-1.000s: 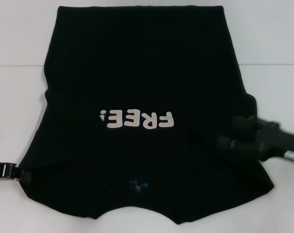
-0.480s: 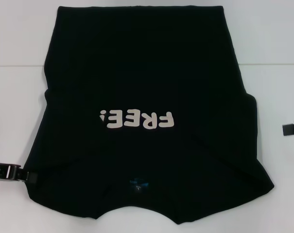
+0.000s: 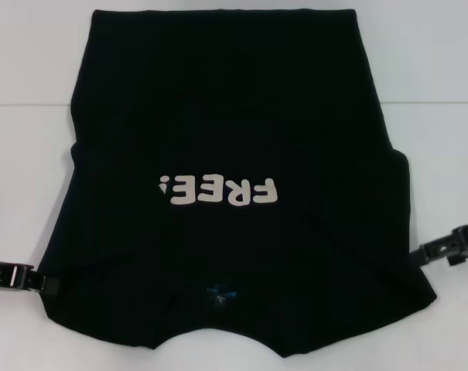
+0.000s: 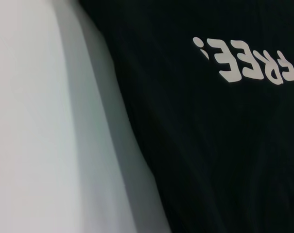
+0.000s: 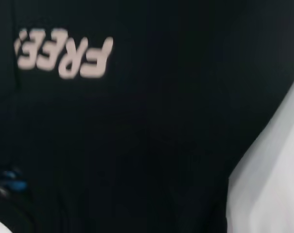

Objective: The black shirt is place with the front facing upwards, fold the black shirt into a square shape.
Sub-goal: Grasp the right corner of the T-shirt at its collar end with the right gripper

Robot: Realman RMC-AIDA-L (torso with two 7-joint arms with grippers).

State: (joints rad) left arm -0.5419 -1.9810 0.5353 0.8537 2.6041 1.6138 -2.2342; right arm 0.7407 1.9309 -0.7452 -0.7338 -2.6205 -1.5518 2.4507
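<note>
The black shirt lies print-side up, filling the centre of the head view, its neckline and blue neck label at the lower edge, the hem at the top. The sleeves appear already folded inward, leaving a tapered panel; judged from this, the side folds are done and the lengthwise folds into a square remain. The left gripper sits at the lower left, touching the shirt's edge; the right gripper sits at the right edge, just beside the cloth. Whether the left is clamped or released cannot be told; the right is open. The white table carries a faint seam line across the upper frame.
</note>
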